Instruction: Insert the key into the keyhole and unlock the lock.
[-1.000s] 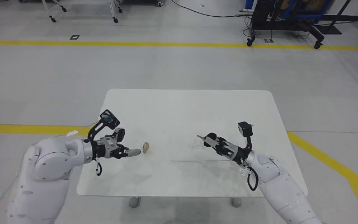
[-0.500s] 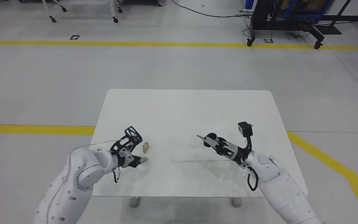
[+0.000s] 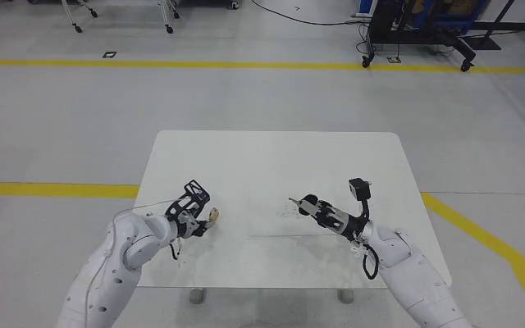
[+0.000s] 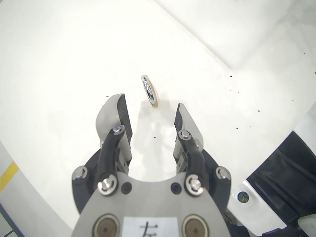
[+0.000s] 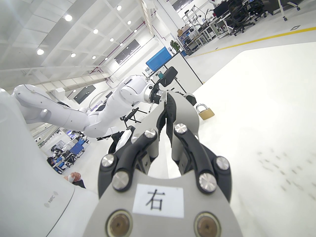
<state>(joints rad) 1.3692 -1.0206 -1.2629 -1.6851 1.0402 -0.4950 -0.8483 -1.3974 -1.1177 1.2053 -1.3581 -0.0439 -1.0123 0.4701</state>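
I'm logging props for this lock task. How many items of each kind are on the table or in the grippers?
padlock: 1, on the table just ahead of the open left gripper
key: 1, held in the shut right gripper
Total: 2

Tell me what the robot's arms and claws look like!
The left arm and right arm are smooth, rounded white shells with black cables at the wrists. The left gripper and right gripper are silver with black linkages, ribbed black pads and a white label bearing a black character.
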